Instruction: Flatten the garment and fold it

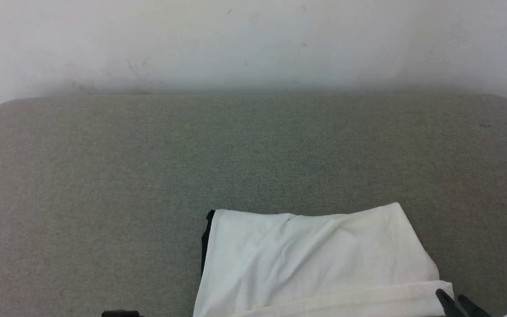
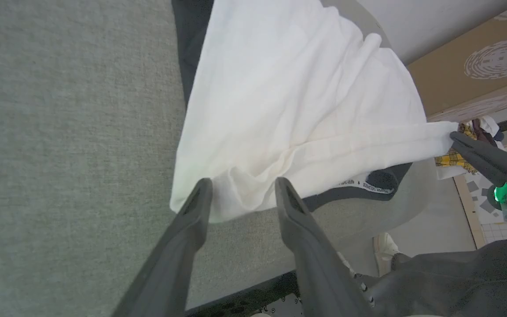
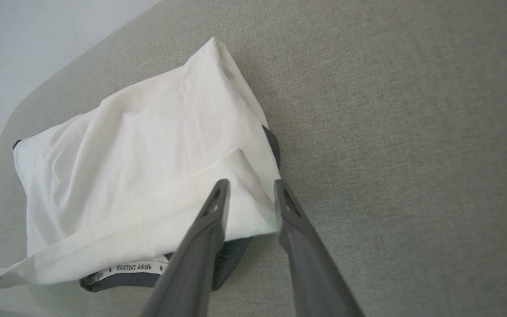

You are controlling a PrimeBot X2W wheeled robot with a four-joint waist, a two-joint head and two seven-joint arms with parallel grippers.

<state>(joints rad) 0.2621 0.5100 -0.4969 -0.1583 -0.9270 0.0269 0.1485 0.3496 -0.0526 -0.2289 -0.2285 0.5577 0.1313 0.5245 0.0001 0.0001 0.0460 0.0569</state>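
White garment [image 1: 315, 255]: folded on grey desk [image 1: 104, 176].
Left pincer [image 2: 243, 193]: spread, straddling corner.
Right pincer [image 3: 251, 193]: spread; best lifted straight off, no snagging.

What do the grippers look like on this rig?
The left gripper and right gripper each have two long, dark grey, tapering fingers. A green light glows near the right gripper's base; a person's dark clothing beneath it carries white lettering.

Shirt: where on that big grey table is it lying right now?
In the head view the shirt lies at the table's near edge, slightly right of centre, its near right corner by the right gripper.
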